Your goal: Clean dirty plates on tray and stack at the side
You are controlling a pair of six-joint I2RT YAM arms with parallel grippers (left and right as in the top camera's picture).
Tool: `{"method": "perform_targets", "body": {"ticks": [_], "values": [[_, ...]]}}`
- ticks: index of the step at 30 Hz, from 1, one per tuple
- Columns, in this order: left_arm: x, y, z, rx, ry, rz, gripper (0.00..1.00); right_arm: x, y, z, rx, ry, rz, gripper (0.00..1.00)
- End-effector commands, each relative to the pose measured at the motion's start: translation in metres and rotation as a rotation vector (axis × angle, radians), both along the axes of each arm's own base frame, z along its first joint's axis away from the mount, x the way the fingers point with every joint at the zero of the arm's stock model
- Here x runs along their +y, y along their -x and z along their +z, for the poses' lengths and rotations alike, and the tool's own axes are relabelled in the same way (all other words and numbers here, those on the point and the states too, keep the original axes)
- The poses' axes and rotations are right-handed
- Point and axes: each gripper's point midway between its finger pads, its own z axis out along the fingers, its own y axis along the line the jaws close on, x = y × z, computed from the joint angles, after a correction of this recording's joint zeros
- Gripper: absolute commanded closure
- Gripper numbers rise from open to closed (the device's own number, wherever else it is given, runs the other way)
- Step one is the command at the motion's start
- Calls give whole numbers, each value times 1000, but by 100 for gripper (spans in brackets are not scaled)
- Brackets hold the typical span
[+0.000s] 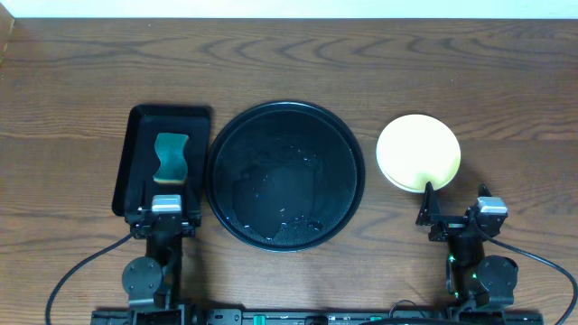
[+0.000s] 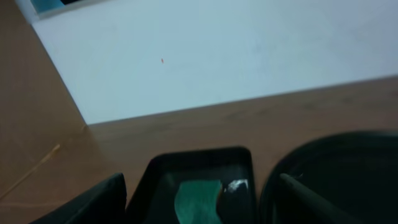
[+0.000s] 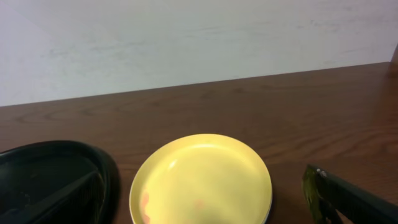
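plate stack (image 1: 418, 152) beside black tray (image 1: 271, 171)

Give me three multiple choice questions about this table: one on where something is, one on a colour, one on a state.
1. Where is the green sponge? A in the rectangular tray; B on the bare tabletop; C in a gripper.
2. What colour is the plate facing up beside the round tray? A blue; B yellow; C red.
3. The round tray: A is full of plates; B holds one; C holds none.
Answers: 1 A, the sponge lies inside the tray's rim. 2 B, its face is pale yellow. 3 C, only a wet sheen shows.
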Motion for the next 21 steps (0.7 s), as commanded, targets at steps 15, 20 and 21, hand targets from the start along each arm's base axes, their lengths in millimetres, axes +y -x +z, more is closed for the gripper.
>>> {"method": "perform_targets", "body": {"ticks": [15, 20, 21], "values": [[1, 1, -46, 148, -66, -2, 24, -2, 0, -1, -1, -7, -6, 1], [1, 1, -47, 150, -66, -2, 24, -2, 0, -1, -1, -7, -6, 1], [1, 1, -47, 150, -66, -2, 24, -2, 0, -1, -1, -7, -6, 1]]}}
